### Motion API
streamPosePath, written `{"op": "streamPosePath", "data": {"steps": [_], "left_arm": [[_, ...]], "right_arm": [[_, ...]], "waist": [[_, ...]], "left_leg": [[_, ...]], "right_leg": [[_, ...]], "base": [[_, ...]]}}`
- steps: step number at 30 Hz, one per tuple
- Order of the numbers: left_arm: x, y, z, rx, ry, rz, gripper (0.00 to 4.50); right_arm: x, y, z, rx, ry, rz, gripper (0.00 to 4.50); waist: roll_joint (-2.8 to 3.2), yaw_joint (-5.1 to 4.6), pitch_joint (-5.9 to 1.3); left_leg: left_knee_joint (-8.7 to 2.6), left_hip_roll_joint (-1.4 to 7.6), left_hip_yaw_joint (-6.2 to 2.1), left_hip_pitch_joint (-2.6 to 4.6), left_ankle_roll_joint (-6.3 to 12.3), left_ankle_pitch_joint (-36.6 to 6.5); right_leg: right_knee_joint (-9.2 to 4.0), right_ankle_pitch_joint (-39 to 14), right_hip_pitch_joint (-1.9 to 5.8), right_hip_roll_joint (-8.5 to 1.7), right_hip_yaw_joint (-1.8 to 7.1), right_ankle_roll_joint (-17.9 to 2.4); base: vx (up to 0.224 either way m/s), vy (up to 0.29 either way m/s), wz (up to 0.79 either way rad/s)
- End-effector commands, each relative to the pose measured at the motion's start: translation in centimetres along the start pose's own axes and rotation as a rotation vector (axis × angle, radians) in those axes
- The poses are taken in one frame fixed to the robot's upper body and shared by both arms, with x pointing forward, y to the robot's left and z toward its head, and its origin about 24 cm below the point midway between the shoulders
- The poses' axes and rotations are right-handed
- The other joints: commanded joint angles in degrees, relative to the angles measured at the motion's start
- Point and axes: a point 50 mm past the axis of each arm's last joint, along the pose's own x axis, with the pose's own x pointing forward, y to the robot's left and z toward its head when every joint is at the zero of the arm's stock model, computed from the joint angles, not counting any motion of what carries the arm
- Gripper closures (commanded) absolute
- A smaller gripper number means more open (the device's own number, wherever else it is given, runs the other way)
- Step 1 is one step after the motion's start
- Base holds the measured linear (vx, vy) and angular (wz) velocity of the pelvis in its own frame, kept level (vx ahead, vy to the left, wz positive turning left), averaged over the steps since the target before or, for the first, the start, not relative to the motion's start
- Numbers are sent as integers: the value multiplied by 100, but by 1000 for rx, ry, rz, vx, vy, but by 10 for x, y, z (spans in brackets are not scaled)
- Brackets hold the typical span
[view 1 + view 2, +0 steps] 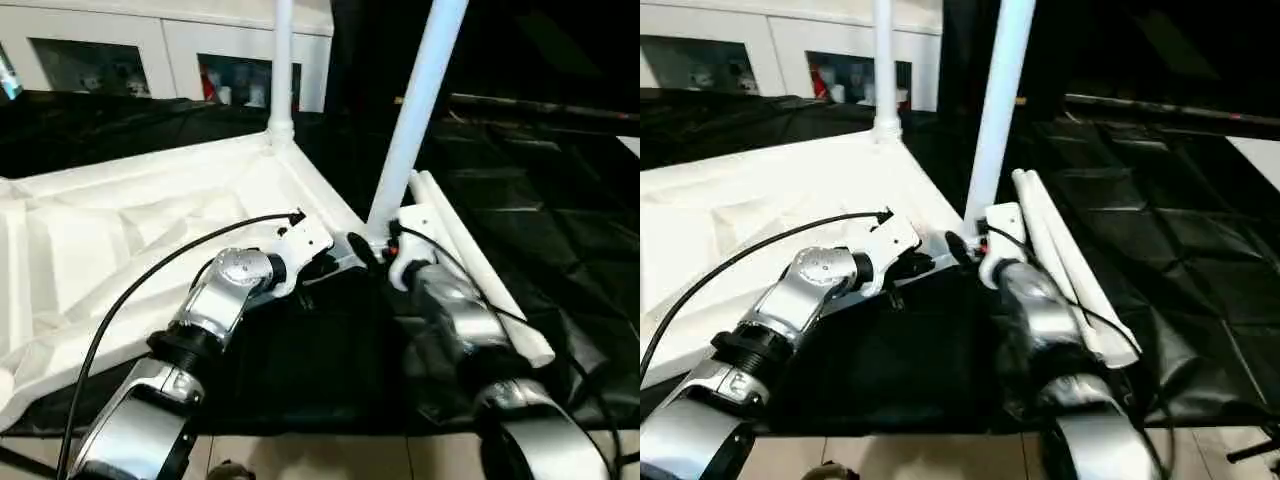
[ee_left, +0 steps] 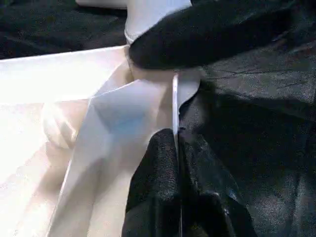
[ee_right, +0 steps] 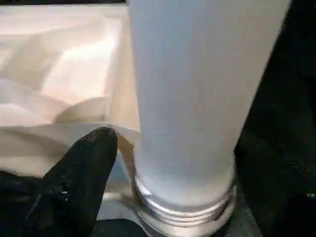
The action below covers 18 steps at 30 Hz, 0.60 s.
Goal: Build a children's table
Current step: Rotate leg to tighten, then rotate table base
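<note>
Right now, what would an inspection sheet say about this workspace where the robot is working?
Surface: black-draped work table.
Job's things: white tabletop lies underside up; one leg stands at its far corner, another leg leans in the near corner socket, threads showing; two spare legs lie beside it.
Clutter: nothing seen.
Grippers: left gripper pinches the tabletop's edge; right gripper sits at the near leg's base.
Cables: black cable loops over the left arm.
Surroundings: white cabinet behind.
</note>
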Motion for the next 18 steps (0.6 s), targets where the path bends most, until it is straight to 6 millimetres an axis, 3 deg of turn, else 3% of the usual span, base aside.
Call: {"op": "streamPosePath", "data": {"steps": [1,2,3,4,7,8,9,11,12,13,14,15,16,17,18], "left_arm": [[2,3,22,-17,-166,20,450],[1,5,23,-17,-172,21,422],[-1,6,24,-16,-178,22,405],[-8,12,27,-32,-196,26,405],[-23,21,26,-45,-207,20,400],[-37,29,24,-55,-201,31,373],[-37,29,24,-55,-201,31,360],[-47,36,21,-63,-195,46,357],[-63,50,17,-45,-166,120,346],[-89,71,11,-20,-122,243,330],[-106,84,9,-9,-98,320,317],[-106,84,9,-9,-98,320,315],[-118,92,7,-10,-80,366,315],[-131,99,4,-12,-49,408,315],[-131,99,4,-12,-49,408,315]], "right_arm": [[-12,8,11,-71,-29,158,66],[-15,8,10,-83,-26,174,63],[-18,8,10,-92,-23,188,63],[-28,10,9,-124,-23,251,63],[-37,15,14,-109,-66,303,63],[-42,17,16,-88,-90,330,63],[-42,17,16,-88,-90,330,63],[-46,18,17,-71,-98,349,63],[-49,20,14,-79,-79,365,63],[-52,22,9,-87,-54,375,63],[-53,21,7,-88,-47,361,63],[-53,21,7,-88,-47,361,63],[-53,20,6,-93,-44,337,63],[-52,16,5,-113,-41,302,63],[-52,16,5,-113,-41,302,63]], "waist": [[93,13,-349],[59,38,-351],[34,61,-375],[73,77,-372],[57,-10,-359],[144,-12,-361],[108,-50,-355],[118,-92,-338],[133,-92,-331],[104,-78,-327],[124,-82,-329],[144,-122,-336],[104,-139,-333],[138,-127,-332],[149,-128,-325]], "left_leg": [[-327,189,-113,112,250,-710],[-321,202,-109,138,248,-757],[-304,202,-111,119,261,-692],[-307,196,-122,90,284,-603],[-320,202,-128,79,292,-763],[-322,203,-137,91,267,-800],[-327,211,-135,77,271,-828],[-335,200,-132,86,231,-885],[-340,198,-129,101,208,-907],[-339,198,-132,97,175,-895],[-345,198,-138,95,152,-902],[-350,192,-147,98,113,-875],[-352,194,-146,98,103,-867],[-344,198,-138,136,74,-850],[-348,197,-130,141,38,-822]], "right_leg": [[-430,265,254,-402,296,-993],[-448,270,255,-399,293,-990],[-399,459,280,-405,293,-1065],[-382,636,295,-405,282,-1098],[-398,534,288,-412,271,-1187],[-386,486,284,-422,273,-1228],[-396,436,287,-409,276,-1253],[-413,268,271,-393,276,-1262],[-425,184,262,-386,276,-1261],[-417,66,262,-380,279,-1213],[-413,47,261,-376,277,-1163],[-402,117,255,-364,275,-1106],[-406,132,256,-361,271,-1109],[-398,177,228,-362,272,-1167],[-386,213,211,-354,272,-1212]], "base": [[0,0,0],[0,0,0],[0,0,0],[0,0,0],[0,0,0],[0,0,0],[0,0,0],[0,0,0],[0,0,0],[0,0,0],[0,0,0],[0,0,0],[0,0,0],[0,0,0],[0,0,0]]}}
